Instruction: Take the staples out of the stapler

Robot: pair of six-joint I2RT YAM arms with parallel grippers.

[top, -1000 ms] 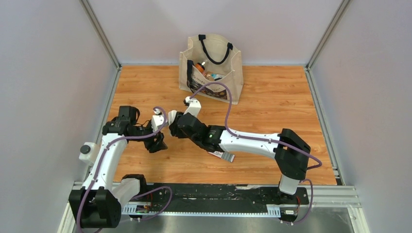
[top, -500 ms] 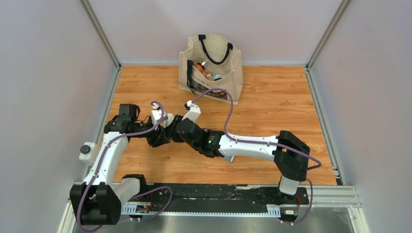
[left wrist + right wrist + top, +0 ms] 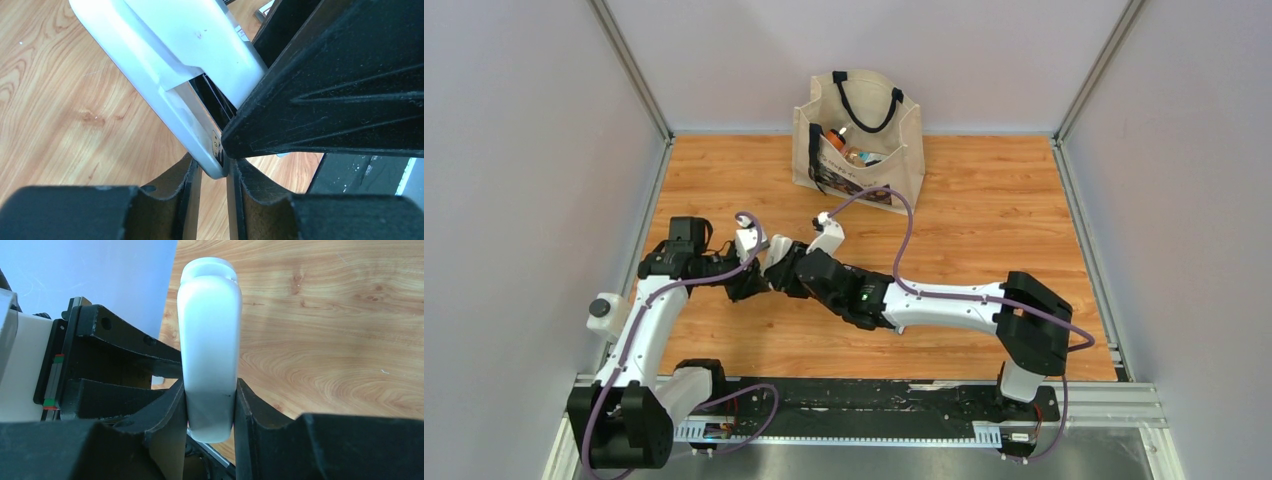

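No black stapler shows. What I hold looks like a stapler (image 3: 209,340) with a white oblong body, and a silver metal rail (image 3: 200,135) with a black inside runs along it. My right gripper (image 3: 210,405) is shut on the white body, which stands up between its fingers. My left gripper (image 3: 212,172) meets it from the left, its jaws narrowly apart and closed on the rail's end. In the top view both grippers, left (image 3: 754,282) and right (image 3: 776,268), touch above the wooden table (image 3: 984,220). No staples are visible.
A beige tote bag (image 3: 860,140) with black handles, holding several items, stands at the back middle of the table. Grey walls enclose the table on the left, right and back. A black rail (image 3: 854,405) runs along the near edge.
My left gripper has narrowed its jaws next to my right gripper. The right arm has shifted slightly toward the near edge, covering most of the small box that lay under its forearm.
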